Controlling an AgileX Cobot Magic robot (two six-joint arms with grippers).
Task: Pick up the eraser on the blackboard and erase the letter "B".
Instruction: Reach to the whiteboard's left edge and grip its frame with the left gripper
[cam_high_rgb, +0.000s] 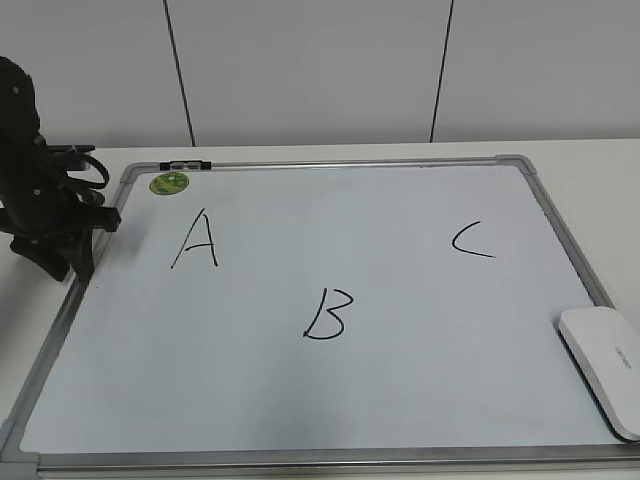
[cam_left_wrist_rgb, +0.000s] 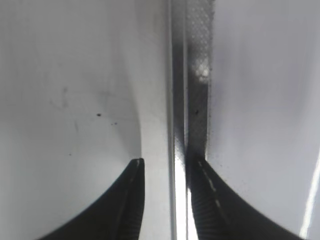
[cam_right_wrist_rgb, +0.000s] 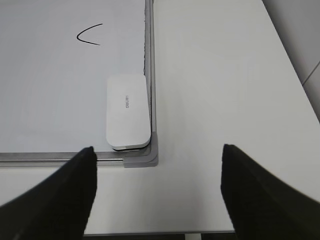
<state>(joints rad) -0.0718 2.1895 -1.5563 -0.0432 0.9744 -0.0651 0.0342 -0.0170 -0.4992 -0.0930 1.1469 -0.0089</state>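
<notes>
The blackboard (cam_high_rgb: 400, 400) is a white dry-erase board with a silver frame, lying flat on the table. A black "A" (cam_high_rgb: 196, 240), the letter "B" (cam_high_rgb: 326, 313) and a "C" (cam_high_rgb: 472, 240) are drawn on it. The eraser (cam_high_rgb: 603, 368), white and oblong, lies at the board's near right corner; the right wrist view shows it (cam_right_wrist_rgb: 127, 110) against the frame. My left gripper (cam_high_rgb: 75, 262) hovers at the board's left edge, its jaws (cam_left_wrist_rgb: 167, 161) slightly apart over the frame rail and empty. My right gripper (cam_right_wrist_rgb: 159, 149) is wide open and empty, just off the board's corner, short of the eraser.
A small round green sticker (cam_high_rgb: 169, 183) and a black clip (cam_high_rgb: 186, 165) sit at the board's far left corner. The white table (cam_right_wrist_rgb: 225, 100) extends to the right of the board, with its edge just beyond the right gripper. A panelled wall stands behind.
</notes>
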